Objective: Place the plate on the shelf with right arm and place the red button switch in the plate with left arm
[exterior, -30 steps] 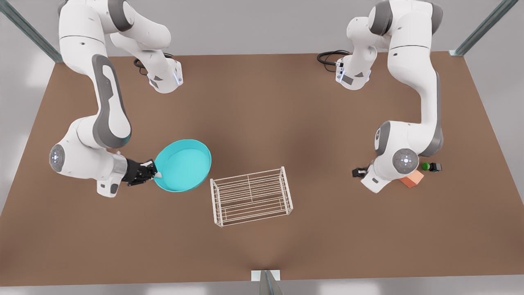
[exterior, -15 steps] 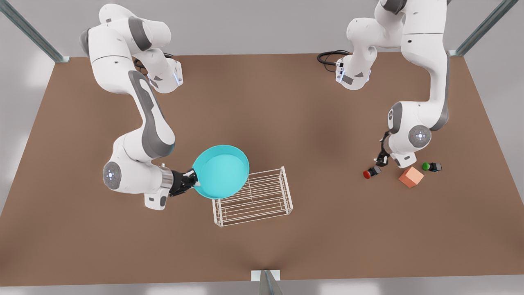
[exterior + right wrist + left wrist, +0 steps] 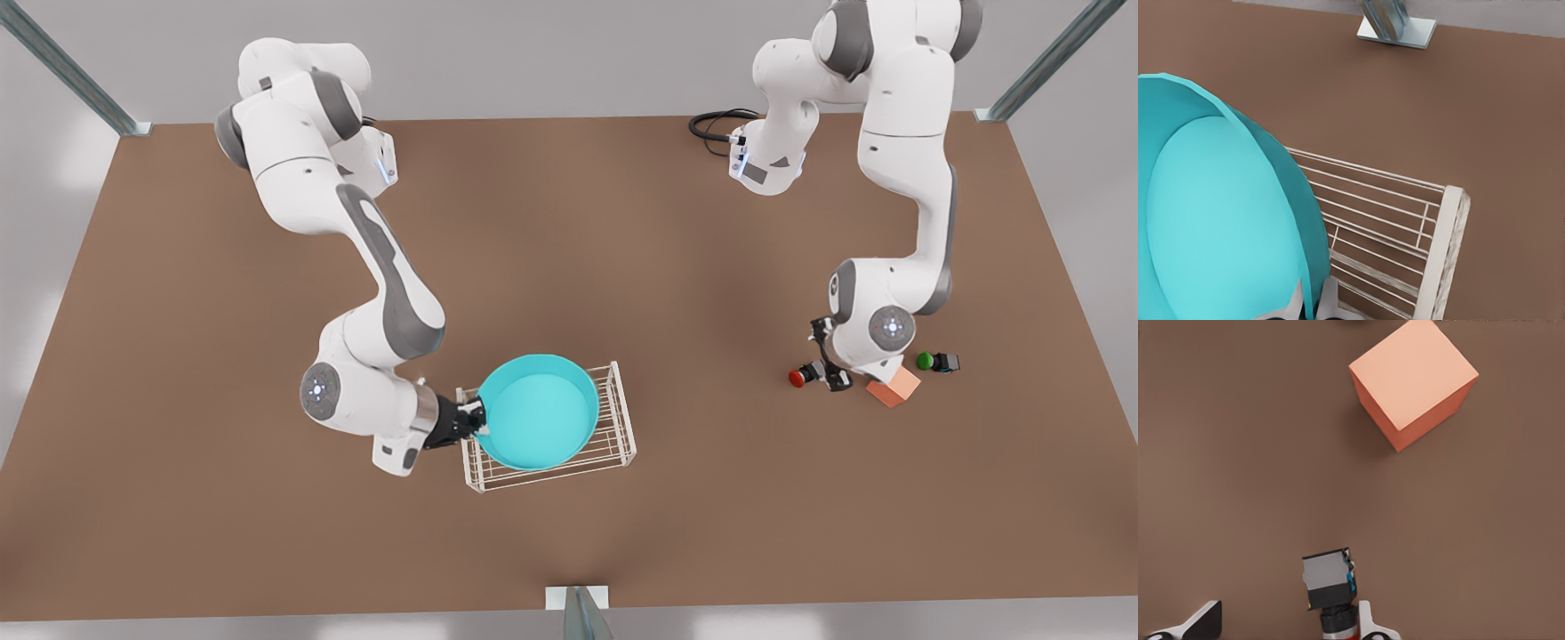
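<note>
The right tool (image 3: 469,420) pinches the plate (image 3: 538,412) over the shelf (image 3: 622,418); the left tool (image 3: 834,378), spread, straddles the red button switch (image 3: 805,375).

The right gripper (image 3: 476,418) now carries the plate (image 3: 538,412) over the shelf (image 3: 622,418), no longer beside it. The left gripper (image 3: 831,373) has dropped to the red button switch (image 3: 805,375).
</note>
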Controlling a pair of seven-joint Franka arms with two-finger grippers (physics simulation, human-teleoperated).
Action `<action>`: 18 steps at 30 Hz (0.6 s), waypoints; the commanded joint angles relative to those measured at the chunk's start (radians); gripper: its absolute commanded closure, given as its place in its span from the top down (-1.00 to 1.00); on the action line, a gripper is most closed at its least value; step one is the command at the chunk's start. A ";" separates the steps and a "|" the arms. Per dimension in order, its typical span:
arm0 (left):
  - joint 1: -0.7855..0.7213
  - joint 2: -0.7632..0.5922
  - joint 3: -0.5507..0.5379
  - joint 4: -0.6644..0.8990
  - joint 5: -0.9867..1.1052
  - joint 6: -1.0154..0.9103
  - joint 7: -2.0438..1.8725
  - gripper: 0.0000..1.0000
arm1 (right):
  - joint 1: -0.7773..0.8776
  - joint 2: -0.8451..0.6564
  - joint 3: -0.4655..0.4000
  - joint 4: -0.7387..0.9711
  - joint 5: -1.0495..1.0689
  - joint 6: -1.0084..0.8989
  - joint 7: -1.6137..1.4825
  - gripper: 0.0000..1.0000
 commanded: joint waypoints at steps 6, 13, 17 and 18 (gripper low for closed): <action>0.004 0.055 0.000 0.030 0.003 0.062 -0.499 1.00 | -0.004 -0.053 -0.053 0.003 -0.017 0.052 0.218 1.00; 0.015 0.084 0.000 0.030 0.040 0.114 -0.468 1.00 | -0.023 -0.262 -0.374 -0.045 -0.253 -0.405 -0.101 1.00; 0.013 0.086 0.000 0.027 0.041 0.114 -0.459 1.00 | 0.005 -0.271 -0.368 -0.151 -0.256 -0.413 0.048 1.00; 0.013 0.086 0.000 0.024 0.041 0.114 -0.459 1.00 | 0.014 -0.309 -0.366 -0.215 -0.256 -0.402 0.077 1.00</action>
